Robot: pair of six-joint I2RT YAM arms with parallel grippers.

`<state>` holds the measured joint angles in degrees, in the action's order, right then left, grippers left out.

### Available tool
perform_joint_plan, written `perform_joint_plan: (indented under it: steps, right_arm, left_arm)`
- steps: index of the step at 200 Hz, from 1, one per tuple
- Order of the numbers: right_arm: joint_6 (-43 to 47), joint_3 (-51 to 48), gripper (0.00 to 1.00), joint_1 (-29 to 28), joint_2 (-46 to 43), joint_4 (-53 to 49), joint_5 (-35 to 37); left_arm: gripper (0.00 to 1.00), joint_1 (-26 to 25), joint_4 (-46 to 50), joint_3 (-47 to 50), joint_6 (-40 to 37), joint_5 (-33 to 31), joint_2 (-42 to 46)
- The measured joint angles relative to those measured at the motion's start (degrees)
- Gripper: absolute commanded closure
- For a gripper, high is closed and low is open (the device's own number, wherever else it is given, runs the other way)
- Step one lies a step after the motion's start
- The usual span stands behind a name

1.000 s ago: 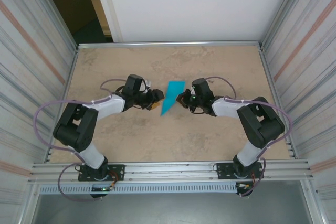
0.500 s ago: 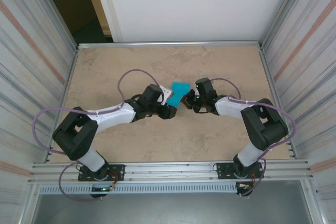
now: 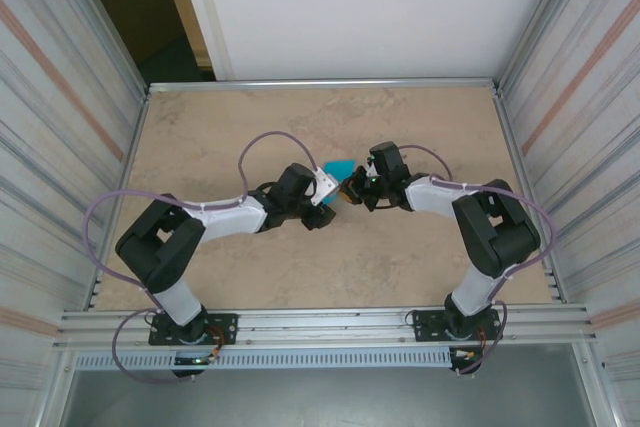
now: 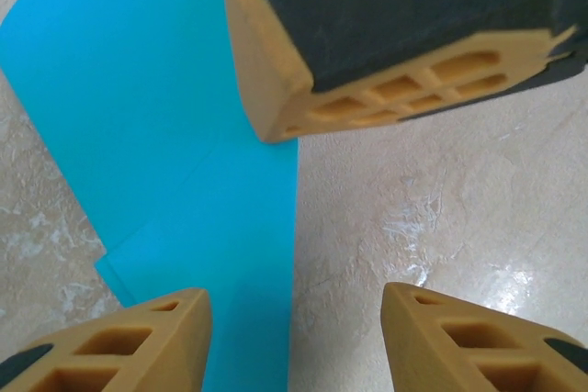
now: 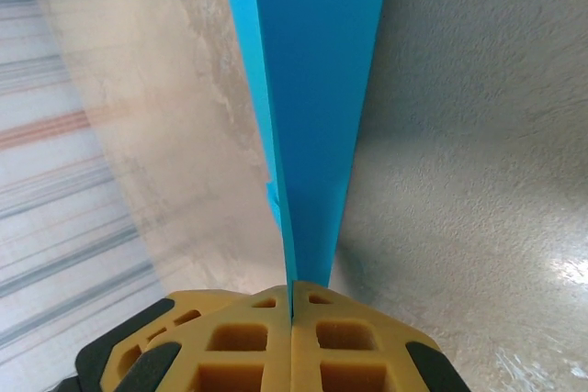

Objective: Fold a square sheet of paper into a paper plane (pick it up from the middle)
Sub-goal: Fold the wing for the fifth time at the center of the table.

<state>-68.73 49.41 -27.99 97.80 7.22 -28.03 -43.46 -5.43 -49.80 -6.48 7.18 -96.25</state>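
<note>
Top external view: both arms are bent inward and the two grippers are brought nose to nose over the middle of the table (image 3: 230, 127). The sheet of paper (image 3: 339, 166), turquoise and already creased into a smaller shape, is seen just behind them, mostly covered by the wrists.

Right wrist view: the right gripper (image 5: 292, 305) is clamped flat on one edge of the sheet, pads pressed together with no gap. The folded layers are seen edge-on, running away from the pads as a narrow strip.

Left wrist view: the left gripper (image 4: 294, 319) is held with its jaws parted and nothing between them but bare table and a strip of blue. One finger is placed over the paper, the other over the table beside it. Overlapping layers and a slanted fold line are visible. Whether the paper touches the table cannot be told.

Risks, as judged:
- A crooked crease would be set if the left jaws were closed off the fold line.
- The thin paper could be torn if both grips were pulled apart.
- Fingers could be knocked together, given how close they are.
- The sheet could be slipped from the narrow edge pinch.
</note>
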Motion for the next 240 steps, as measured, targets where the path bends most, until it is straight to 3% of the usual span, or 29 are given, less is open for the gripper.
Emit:
perform_joint_plan:
  steps: [69,142,213,240]
  right_arm:
    - [-0.04,0.02,0.94,0.00,1.29,-0.02,-2.05]
    - [-0.26,0.02,0.86,0.17,1.29,-0.02,-2.19]
    - [-1.29,-0.02,0.49,1.92,1.09,-0.22,-2.14]
    - [-0.17,-0.35,0.41,3.89,-0.87,-1.18,-1.31]
  left_arm:
    - [0.52,-0.07,-1.62,-0.17,-4.09,-2.82,-3.58]
    - [0.66,-0.07,-2.12,0.00,-4.90,-4.31,-3.63]
    - [0.81,-0.07,-2.14,0.96,-4.85,-4.17,-3.63]
    - [0.85,0.20,-2.14,0.96,-4.59,-2.86,-3.63]
